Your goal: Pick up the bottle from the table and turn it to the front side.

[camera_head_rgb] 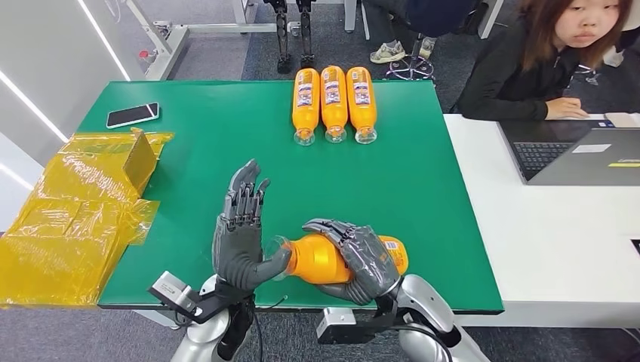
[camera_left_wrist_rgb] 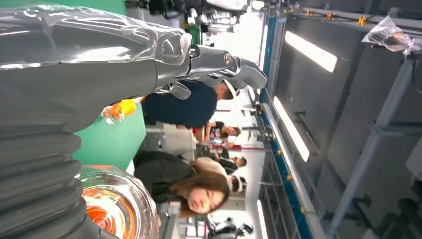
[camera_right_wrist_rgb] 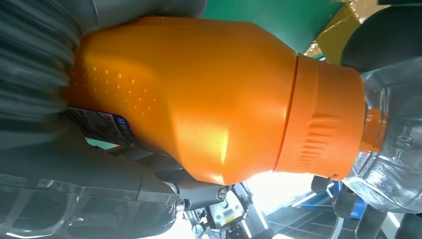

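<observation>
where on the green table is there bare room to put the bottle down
Bare green lies between the three bottles and the hands, and right of the held bottle toward the white table. Crowded at left by yellow wrap.

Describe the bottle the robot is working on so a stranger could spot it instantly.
On the green table, look at the near edge, where the robot's two hands meet. The orange bottle lies sideways there, gripped by the right hand, its clear end against the left hand. Unlike the three orange bottles lined up side by side at the far edge, it is held.
</observation>
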`<state>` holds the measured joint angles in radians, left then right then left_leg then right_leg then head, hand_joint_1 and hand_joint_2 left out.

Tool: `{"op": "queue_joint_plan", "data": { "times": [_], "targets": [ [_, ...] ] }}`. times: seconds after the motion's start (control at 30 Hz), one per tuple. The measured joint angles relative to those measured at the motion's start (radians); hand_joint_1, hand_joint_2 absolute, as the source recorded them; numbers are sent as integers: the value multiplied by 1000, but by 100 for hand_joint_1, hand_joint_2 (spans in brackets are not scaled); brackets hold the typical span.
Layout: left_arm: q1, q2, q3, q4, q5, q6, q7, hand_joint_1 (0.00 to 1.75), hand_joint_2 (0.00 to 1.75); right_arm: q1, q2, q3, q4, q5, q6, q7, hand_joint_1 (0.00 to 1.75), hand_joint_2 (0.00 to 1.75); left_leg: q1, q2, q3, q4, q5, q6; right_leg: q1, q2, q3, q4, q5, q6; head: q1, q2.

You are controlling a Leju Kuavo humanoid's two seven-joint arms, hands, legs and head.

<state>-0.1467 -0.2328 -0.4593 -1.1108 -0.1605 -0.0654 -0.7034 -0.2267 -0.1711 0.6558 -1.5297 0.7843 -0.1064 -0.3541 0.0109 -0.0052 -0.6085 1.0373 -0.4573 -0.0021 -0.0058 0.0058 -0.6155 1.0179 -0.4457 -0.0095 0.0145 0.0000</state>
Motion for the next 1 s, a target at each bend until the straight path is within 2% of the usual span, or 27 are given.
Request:
{"op": "queue_joint_plan", "data": {
  "times": [0.2, 0.33, 0.5, 0.63, 0.8, 1.0],
  "targets": [
    [16, -5, -2, -41, 70, -135, 20, 0, 175, 5, 33, 0, -3, -29, 0, -36, 175, 175, 0, 0, 0, 0, 0, 0, 0, 0, 0, 0, 0, 0, 0, 0],
    [19, -5, -13, -66, 108, -180, 35, 0, 175, 8, 47, 1, -16, -30, -16, -39, 175, 175, 0, -1, 0, 0, 0, 0, 0, 0, 0, 0, 0, 0, 0, 0],
    [18, -5, -30, -68, 128, -195, 36, 0, 175, 14, 47, -7, -39, 12, -74, -33, 175, 175, 0, 0, 0, 0, 0, 0, 0, 0, 0, 0, 0, 0, 0, 0],
    [29, -3, -42, -68, 126, -196, 38, 0, 175, 12, 45, -60, -73, 56, -108, -1, 175, 175, 0, 0, 0, 0, 0, 0, 0, 0, 0, 0, 0, 0, 0, 0],
    [40, 3, -45, -68, 126, -200, 38, 0, 175, 13, 29, -161, -87, 64, -115, -10, 175, 175, 0, 0, 0, 0, 0, 0, 0, 0, 0, 0, 0, 0, 0, 0],
    [42, 3, -45, -68, 127, -201, 38, 0, 175, 19, 27, -195, -94, 66, -116, -20, 175, 175, 0, 0, 0, 0, 0, 0, 0, 0, -1, 0, 0, 0, 0, 0]
  ]
}}
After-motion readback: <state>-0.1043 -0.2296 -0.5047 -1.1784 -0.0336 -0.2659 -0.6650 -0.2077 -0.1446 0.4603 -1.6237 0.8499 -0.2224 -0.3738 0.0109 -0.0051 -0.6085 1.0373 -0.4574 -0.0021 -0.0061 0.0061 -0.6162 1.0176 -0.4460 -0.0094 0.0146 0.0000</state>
